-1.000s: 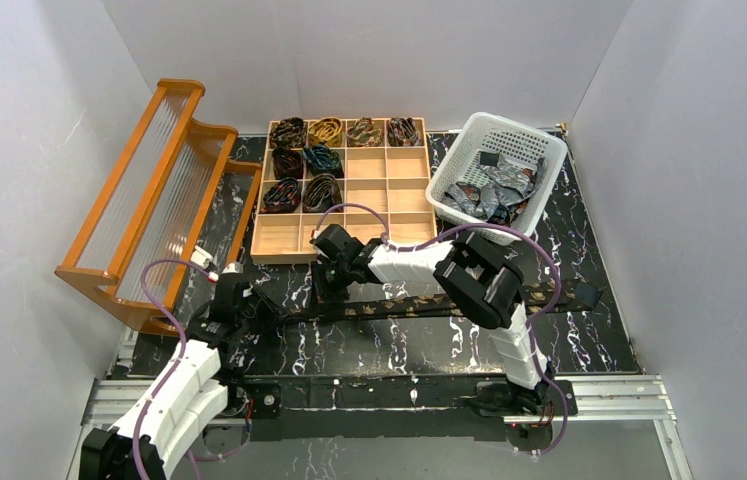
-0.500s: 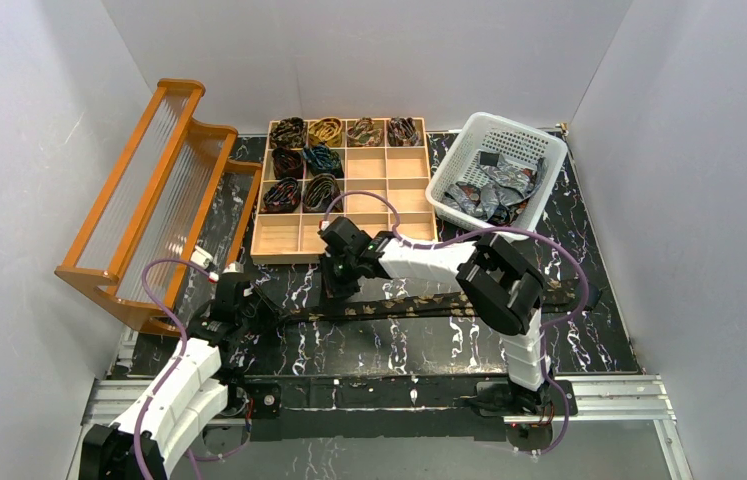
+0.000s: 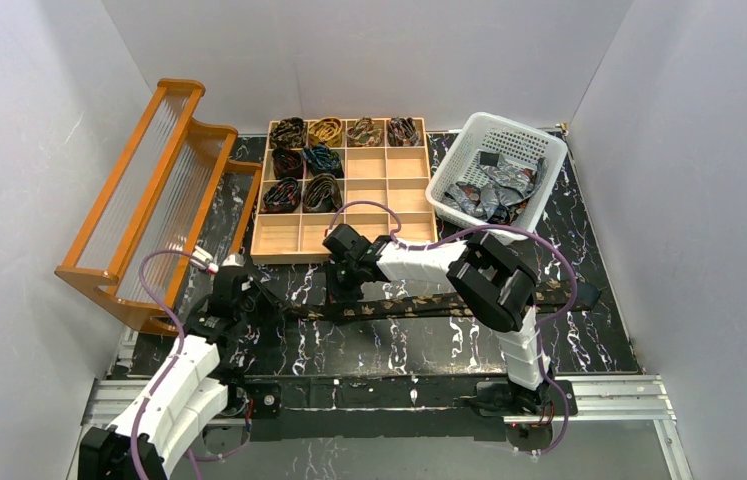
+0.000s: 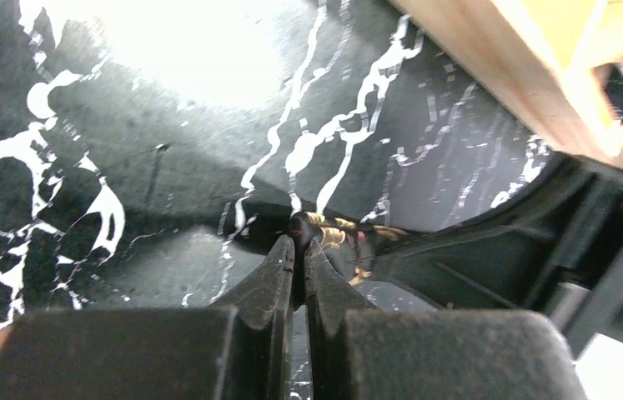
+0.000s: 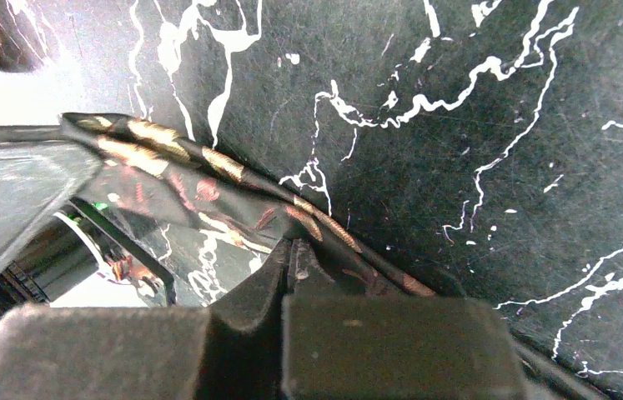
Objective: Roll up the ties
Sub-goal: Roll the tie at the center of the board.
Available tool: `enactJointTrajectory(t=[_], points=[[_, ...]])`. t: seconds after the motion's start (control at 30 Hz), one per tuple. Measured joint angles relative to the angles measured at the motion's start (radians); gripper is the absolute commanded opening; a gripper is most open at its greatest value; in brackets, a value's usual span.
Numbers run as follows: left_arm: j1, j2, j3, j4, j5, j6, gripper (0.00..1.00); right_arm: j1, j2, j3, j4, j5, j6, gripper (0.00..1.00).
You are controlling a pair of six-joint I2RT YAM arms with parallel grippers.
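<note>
On the near left of the bench [image 3: 399,347], the left gripper [image 4: 299,242] is pressed together on the narrow tip of a dark tie [image 3: 419,305], which lies stretched across the bench toward the right. Just beyond, the right gripper [image 5: 291,250] pinches the same tie close to that end. Farther back, rolled ties [image 3: 304,160] fill the back and left compartments of a wooden tray [image 3: 389,215]. Loose ties [image 3: 494,190] lie heaped in a white basket [image 3: 529,126].

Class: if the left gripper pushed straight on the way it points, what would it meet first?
The dark patterned tie that the left gripper pinches, then probably the table just beyond.
</note>
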Motion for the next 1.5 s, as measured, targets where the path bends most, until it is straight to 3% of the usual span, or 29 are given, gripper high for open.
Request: enactJointTrajectory(t=[0.5,0.8,1.0,1.23,1.5], points=[[-0.043,0.026,0.134,0.009,0.111,0.068,0.0,-0.003,0.024,0.027,0.011,-0.008,0.025,0.01],[-0.159,0.122,0.16,0.131,0.19,0.022,0.0,-0.018,0.034,0.027,0.026,-0.035,0.049,0.01],[-0.26,0.201,0.159,0.203,0.143,-0.025,0.0,-0.029,0.035,0.018,0.043,-0.061,0.058,0.01],[-0.281,0.196,0.156,0.261,0.076,-0.064,0.0,-0.062,-0.022,-0.112,0.198,-0.111,0.072,0.04],[-0.282,0.19,0.154,0.27,0.039,-0.06,0.0,-0.108,-0.169,-0.234,0.23,-0.107,0.094,0.08]])
